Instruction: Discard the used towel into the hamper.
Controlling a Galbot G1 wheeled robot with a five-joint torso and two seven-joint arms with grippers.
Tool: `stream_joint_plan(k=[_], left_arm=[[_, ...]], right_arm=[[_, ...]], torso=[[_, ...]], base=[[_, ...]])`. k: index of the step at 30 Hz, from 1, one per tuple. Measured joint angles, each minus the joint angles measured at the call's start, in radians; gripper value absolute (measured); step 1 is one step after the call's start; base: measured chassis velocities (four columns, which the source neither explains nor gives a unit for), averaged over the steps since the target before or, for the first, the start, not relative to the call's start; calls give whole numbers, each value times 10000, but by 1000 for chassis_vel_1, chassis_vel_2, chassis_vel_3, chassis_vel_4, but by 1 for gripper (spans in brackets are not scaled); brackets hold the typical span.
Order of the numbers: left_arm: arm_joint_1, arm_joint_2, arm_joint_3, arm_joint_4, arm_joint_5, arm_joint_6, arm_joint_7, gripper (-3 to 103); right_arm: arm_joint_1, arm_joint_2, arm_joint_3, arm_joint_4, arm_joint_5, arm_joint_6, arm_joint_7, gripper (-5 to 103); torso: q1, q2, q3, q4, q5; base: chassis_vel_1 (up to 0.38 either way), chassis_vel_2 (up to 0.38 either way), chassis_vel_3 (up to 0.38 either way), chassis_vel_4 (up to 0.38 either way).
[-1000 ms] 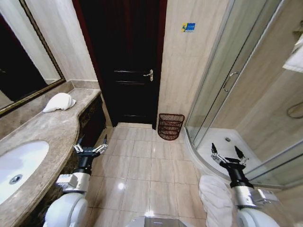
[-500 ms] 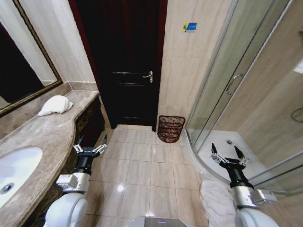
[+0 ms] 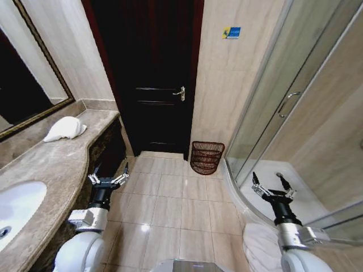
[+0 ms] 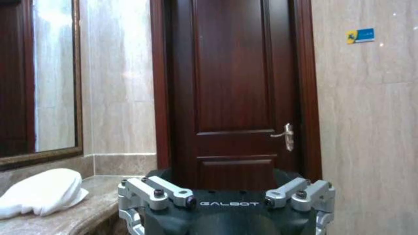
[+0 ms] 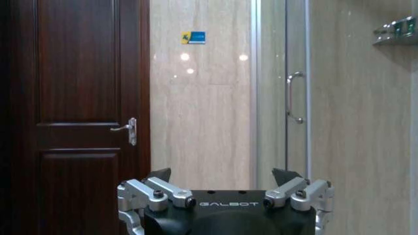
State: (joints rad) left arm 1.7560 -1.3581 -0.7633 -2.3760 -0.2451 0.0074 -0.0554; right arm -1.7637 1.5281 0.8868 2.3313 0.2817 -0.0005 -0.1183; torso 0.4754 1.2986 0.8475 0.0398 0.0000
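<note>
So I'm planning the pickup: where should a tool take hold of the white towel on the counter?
Probably the raised, rounded middle of the towel, coming from above: it lies as a soft bunched mound on the counter, near the mirror wall, so side approaches look cramped.

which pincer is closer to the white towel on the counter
Left. The left pincer hangs open beside the counter edge, short of the white towel. The right pincer is across the floor, by the shower.
</note>
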Motion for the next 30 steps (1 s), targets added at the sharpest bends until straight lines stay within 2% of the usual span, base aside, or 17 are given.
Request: stream_joint_plan(k=[30], left_arm=[[31,-97,22,162,82,-119,20,100]], right_arm=[[43,-25,-24,-214,11,54,-77,100]], torso=[[-1,0,-1,1,-1]], base=[[38,168,165,36]])
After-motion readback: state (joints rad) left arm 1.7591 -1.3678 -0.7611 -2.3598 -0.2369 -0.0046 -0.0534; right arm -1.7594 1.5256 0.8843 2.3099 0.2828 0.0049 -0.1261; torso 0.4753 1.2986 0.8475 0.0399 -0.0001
